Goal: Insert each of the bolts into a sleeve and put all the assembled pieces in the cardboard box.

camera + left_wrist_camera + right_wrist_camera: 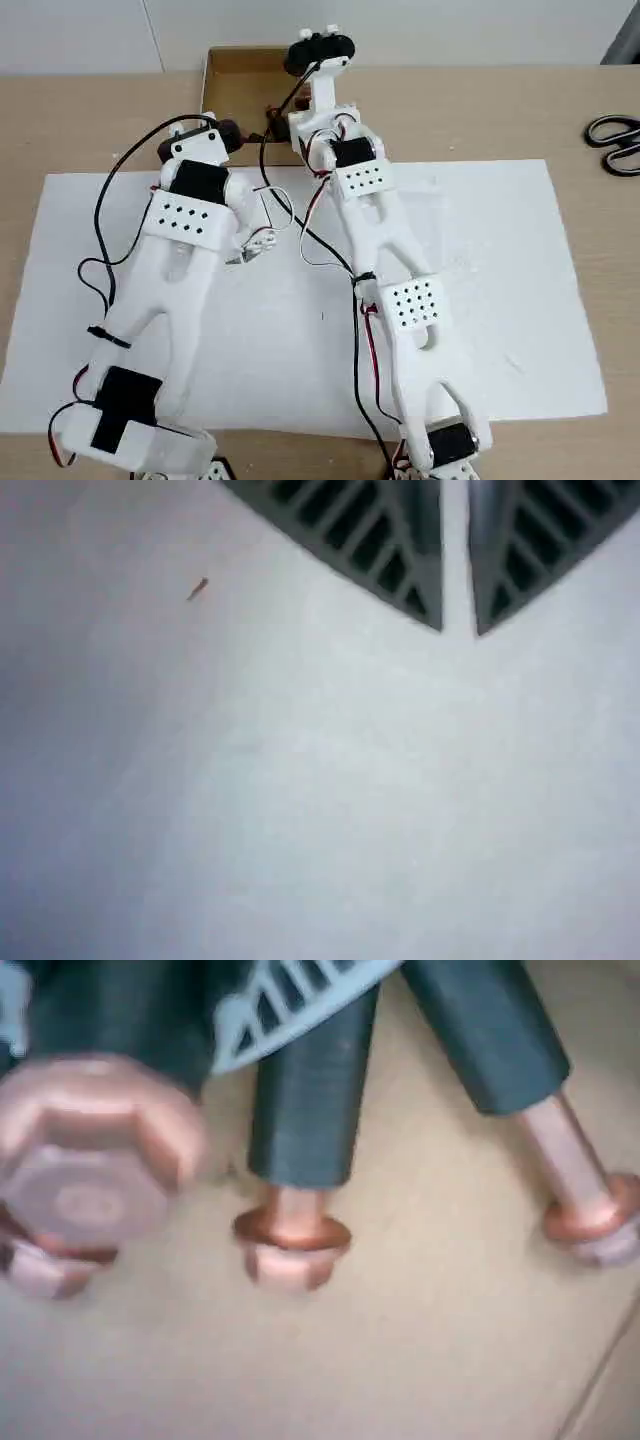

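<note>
— What does the setup rest on?

— A wooden table [90, 120] with a white sheet [500, 300] spread over it. Both arms start at its near edge.

— And the nearer arm?

— The left gripper [252, 245] hangs low over the middle of the sheet. Its jaws are drawn almost together, leaving only a slit, and they hold nothing.

— Further out?

— The right gripper [280, 125] is down inside the cardboard box [235, 80] at the far edge. Four assembled pieces are there. A dark sleeve [300, 1090] lies on the box floor with its copper bolt [292, 1245] poking out. Two more pieces lie just beside it. A fourth bolt head [90, 1160] sits much closer to the lens.

— Is that fourth one gripped?

— That cannot be told, because the contact is not visible.

— So which step is this?

— It looks like delivery, with a finished piece being set down among the others in the box, late in the task.

— What does the next move call for?

— Probably a clean release. After that the gripper should lift straight up past the box wall without dragging the neighbouring pieces.
</note>
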You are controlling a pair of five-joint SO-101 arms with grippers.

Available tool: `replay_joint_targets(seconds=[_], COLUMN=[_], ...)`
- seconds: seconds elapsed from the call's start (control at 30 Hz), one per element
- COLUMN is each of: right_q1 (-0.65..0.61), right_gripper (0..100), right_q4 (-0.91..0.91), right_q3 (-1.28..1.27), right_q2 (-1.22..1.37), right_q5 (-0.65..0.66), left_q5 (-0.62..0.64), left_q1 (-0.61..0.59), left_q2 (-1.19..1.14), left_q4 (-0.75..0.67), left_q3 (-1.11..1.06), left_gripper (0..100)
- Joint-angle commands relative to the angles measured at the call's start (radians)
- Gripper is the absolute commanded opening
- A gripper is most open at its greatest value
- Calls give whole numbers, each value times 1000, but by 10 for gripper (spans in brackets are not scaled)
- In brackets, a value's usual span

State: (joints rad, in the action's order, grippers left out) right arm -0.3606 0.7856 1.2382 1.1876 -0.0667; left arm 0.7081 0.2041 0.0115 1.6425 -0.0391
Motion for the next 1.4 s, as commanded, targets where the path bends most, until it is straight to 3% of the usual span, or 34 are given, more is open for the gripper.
replay_joint_targets(seconds=[0.0, 0.1, 0.33, 0.6, 0.8, 1.07, 1.37], right_q1=[-2, -2, -2, -19, -19, -31, -27], right_gripper=[9, 20, 209, 217, 208, 2, 4], right_q4=[-30, -30, -35, -33, 8, 211, 306], right_q3=[77, 80, 80, 81, 184, 410, 445], right_q2=[-27, -30, -33, -35, -36, -28, -53], right_q5=[52, 60, 60, 60, 57, 60, 54], left_q5=[5, 3, 3, 2, 2, 0, 2], left_q1=[6, 6, 6, 6, -2, 2, -2], left_q2=[49, 44, 44, 51, 52, 52, 52], left_q4=[-11, -11, -12, -15, -17, -18, -18], left_q3=[2, 2, 2, 2, 8, 8, 171], left_gripper=[6, 6, 6, 6, 6, 6, 6])
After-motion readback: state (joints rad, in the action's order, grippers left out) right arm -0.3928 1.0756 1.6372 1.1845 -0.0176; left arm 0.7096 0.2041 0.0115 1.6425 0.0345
